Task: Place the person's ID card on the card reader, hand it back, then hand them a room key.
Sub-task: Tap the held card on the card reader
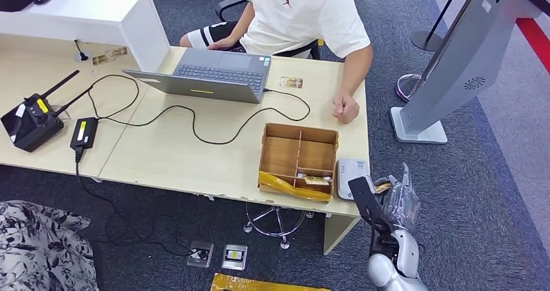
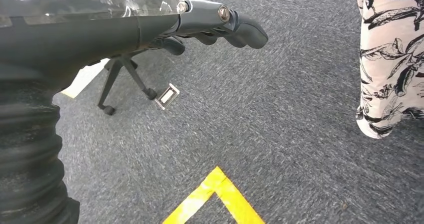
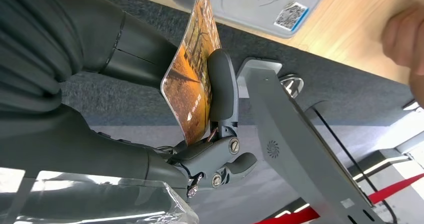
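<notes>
Holding a card point(image 3: 192, 69) pinched between thumb and fingers, the right hand point(image 1: 389, 200) hovers just off the surface point(image 1: 162, 155) edge, near the reader point(image 1: 351, 172). Judged step: card to reader; next move calls for laying it flat. Card face unreadable. Left hand point(image 2: 210, 22) hangs over floor; fingers part hidden, cannot tell state.

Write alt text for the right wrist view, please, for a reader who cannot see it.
The robot's right hand grips an orange picture card between its dark fingers. Beyond it lie the pale wooden desk with a white card reader, and a grey kiosk stand on carpet.
</notes>
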Available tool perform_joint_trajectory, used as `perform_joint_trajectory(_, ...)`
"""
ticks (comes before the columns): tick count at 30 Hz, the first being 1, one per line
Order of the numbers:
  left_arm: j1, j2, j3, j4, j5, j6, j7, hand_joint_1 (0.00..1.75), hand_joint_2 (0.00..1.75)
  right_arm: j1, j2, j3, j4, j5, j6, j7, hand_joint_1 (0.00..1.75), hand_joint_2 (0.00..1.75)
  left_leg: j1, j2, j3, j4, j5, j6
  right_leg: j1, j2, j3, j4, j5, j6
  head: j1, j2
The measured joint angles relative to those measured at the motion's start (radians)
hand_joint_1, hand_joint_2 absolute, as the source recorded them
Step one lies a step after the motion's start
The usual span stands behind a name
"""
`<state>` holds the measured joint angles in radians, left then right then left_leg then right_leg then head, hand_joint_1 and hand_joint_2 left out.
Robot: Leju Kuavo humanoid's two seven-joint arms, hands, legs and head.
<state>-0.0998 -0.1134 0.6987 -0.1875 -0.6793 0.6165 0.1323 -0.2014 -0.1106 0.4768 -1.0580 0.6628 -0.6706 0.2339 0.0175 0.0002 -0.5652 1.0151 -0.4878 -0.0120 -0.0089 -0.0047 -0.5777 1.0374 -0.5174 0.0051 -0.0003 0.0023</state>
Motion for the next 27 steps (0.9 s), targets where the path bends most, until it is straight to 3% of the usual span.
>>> perform_joint_trajectory(9, -0.011, 0.000, 0.021, 0.009, -0.011, 0.000, -0.016, 0.00, 1.75, -0.013, 0.002, 0.007, 0.079, -0.044, 0.004, -0.005, 1.75, 1.75, 0.000, 0.000, 0.001, 0.000, 0.000, 0.000, 0.000, 0.000, 0.001, 0.000, 0.000, 0.000, 0.000, 0.000)
perform_joint_trajectory(18, -0.011, -0.002, 0.041, 0.009, -0.035, 0.000, -0.006, 0.00, 1.75, -0.075, 0.047, 0.066, 0.205, -0.076, 0.006, -0.077, 1.75, 1.75, 0.000, 0.000, 0.001, 0.000, 0.000, 0.000, 0.000, 0.000, 0.002, 0.000, 0.000, 0.000, 0.000, 0.000)
perform_joint_trajectory(27, -0.011, -0.005, 0.054, 0.009, -0.039, 0.000, -0.003, 0.00, 1.75, -0.103, 0.064, 0.084, 0.248, -0.076, 0.005, -0.084, 1.75, 1.75, 0.000, 0.000, 0.001, 0.000, 0.000, 0.000, 0.000, 0.000, 0.002, 0.000, 0.000, 0.000, 0.000, 0.000)
